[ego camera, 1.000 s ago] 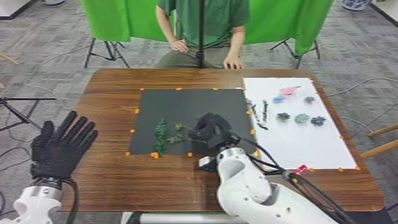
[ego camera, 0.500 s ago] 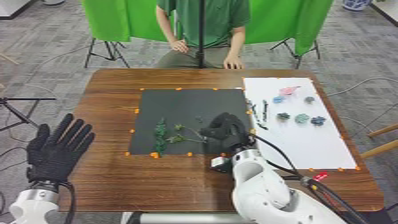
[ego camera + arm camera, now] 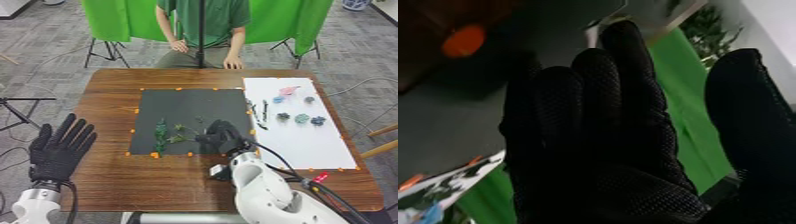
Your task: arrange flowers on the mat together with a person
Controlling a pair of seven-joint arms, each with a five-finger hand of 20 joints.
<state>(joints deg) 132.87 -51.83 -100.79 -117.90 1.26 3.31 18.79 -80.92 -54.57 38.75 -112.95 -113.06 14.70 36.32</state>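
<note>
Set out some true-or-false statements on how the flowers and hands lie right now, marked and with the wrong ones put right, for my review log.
1. The right hand is at the dark mat. True.
2. The pink flower lies on the dark mat. False: it lies on the white sheet.
3. The long green sprig lies on the left part of the dark mat. True.
4. The left hand is curled round a flower. False: its fingers are straight and it holds nothing.
5. The light blue flower lies near the pink flower. True.
</note>
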